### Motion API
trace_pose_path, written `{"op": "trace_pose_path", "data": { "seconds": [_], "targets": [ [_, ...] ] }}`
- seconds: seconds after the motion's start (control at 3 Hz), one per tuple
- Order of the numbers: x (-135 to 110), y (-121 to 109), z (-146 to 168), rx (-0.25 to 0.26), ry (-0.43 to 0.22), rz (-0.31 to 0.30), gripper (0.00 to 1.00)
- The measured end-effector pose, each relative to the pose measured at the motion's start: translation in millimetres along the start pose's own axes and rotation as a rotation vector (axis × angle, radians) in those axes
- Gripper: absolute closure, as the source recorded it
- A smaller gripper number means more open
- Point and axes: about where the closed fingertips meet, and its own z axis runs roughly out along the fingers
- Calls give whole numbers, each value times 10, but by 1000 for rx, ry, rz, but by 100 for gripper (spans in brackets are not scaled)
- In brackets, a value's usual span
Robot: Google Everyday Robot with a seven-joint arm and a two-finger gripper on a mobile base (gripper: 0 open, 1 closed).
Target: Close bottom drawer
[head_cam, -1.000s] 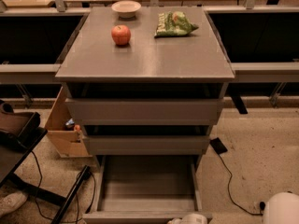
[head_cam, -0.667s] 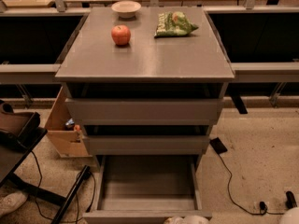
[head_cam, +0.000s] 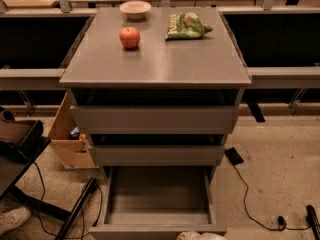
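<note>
The pale arm bulk at lower right is gone from view. Only the gripper (head_cam: 201,236) shows, low at the drawer (head_cam: 157,204) front; whether it is clenched or released, I cannot tell. The drawer stands pulled out under the counter, so the push seems imminent.

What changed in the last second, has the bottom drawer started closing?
A white rounded part at the lower right has left view. The gripper stays a pale sliver at the bottom edge, by the front of the bottom drawer, which is open as far as before. The apple, bowl and bag unmoved.
</note>
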Motion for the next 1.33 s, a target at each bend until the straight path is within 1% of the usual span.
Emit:
{"op": "trace_pose_path", "data": {
  "seconds": [0.33,0.67,1.0,1.33],
  "targets": [
    [-61,-158,220,8,-19,-34,100],
    [-58,-140,213,8,-19,-34,100],
    [-203,-478,441,17,-41,-87,100],
    [-221,-511,466,17,-43,-94,100]
  ]
}}
